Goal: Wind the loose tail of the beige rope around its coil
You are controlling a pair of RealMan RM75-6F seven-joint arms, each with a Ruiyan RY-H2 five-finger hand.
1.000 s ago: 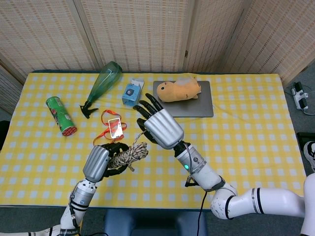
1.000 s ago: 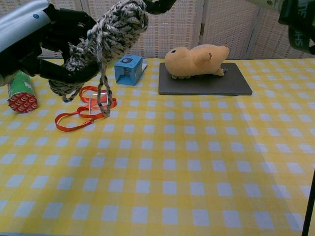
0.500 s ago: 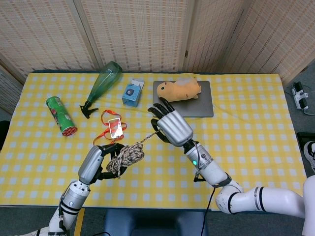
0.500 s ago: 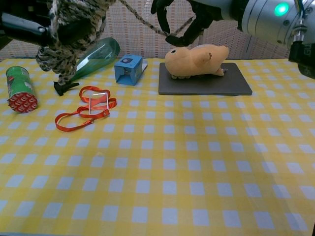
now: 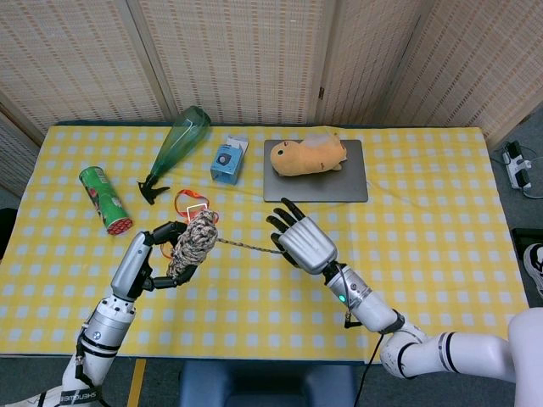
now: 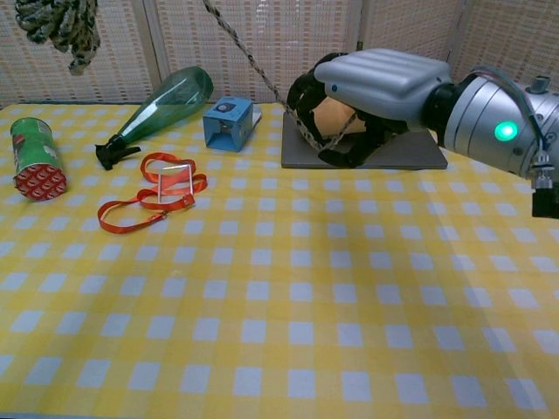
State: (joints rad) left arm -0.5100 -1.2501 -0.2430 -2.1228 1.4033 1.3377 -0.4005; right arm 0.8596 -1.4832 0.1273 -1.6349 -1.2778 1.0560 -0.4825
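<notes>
My left hand (image 5: 140, 261) grips the beige rope coil (image 5: 193, 244) and holds it up above the table's front left; in the chest view only the coil's lower end (image 6: 59, 24) shows at the top left corner. The loose tail (image 5: 248, 247) runs taut from the coil to my right hand (image 5: 304, 243). In the chest view the tail (image 6: 253, 63) slants down into my right hand (image 6: 371, 96), whose fingers curl around it in front of the dark pad.
On the yellow checked table (image 5: 424, 246) lie a green can (image 5: 105, 200), a green bottle (image 5: 176, 141), a blue box (image 5: 229, 158), an orange lanyard with a card (image 6: 157, 194), and an orange plush toy (image 5: 307, 156) on a dark pad (image 5: 349, 181).
My left hand has carried the coil leftward and up. My right hand has moved down and toward the front, drawing the tail out taut between them.
</notes>
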